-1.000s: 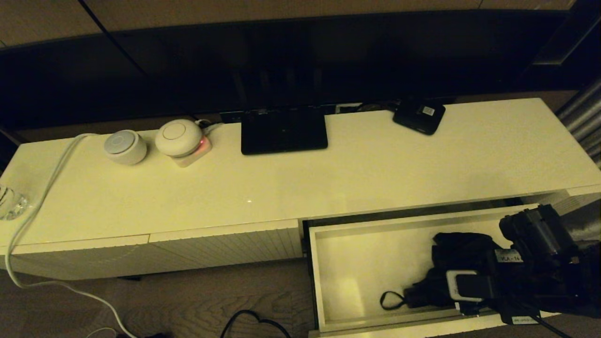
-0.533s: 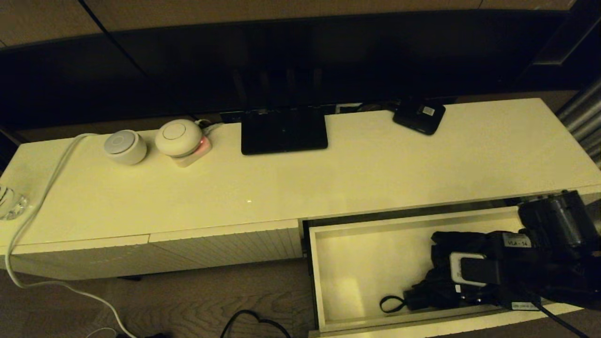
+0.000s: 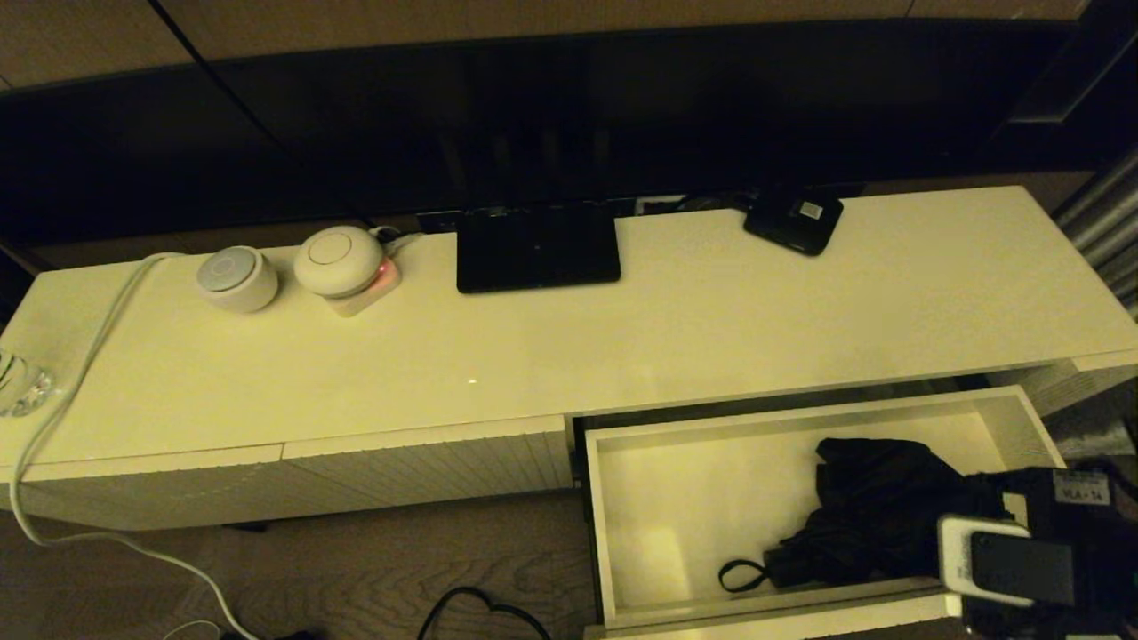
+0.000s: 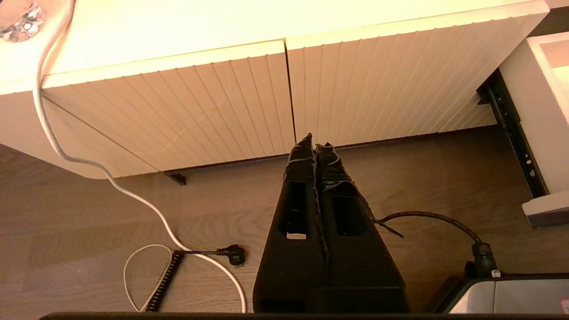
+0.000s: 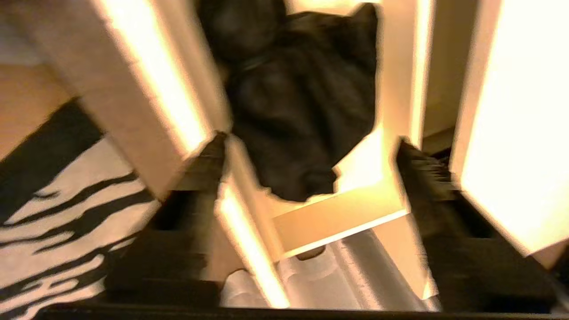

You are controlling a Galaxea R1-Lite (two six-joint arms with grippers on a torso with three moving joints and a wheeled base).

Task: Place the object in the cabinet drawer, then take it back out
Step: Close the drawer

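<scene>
The black folding umbrella point(image 3: 876, 516) lies loose in the right half of the open cream drawer point(image 3: 594, 524), its wrist loop toward the drawer's front. The right arm's wrist point(image 3: 1022, 556) hangs at the drawer's near right corner, clear of the umbrella. In the right wrist view the right gripper point(image 5: 311, 141) is open, fingers spread wide with nothing held; the umbrella point(image 5: 298, 102) and the drawer's end wall point(image 5: 338, 218) lie beyond them. The left gripper point(image 4: 315, 141) is shut and empty, parked over the floor before the closed ribbed fronts.
On the cabinet top stand a flat black stand base point(image 3: 536, 246), a small black box point(image 3: 793, 219), two round white devices point(image 3: 237, 277) and a white cable point(image 3: 80, 373). A closed ribbed panel point(image 3: 427, 467) lies left of the drawer. Cables trail on the floor point(image 4: 195, 253).
The right arm has drawn back out of the drawer toward its near right corner, off the umbrella. The umbrella stays lying in the drawer.
</scene>
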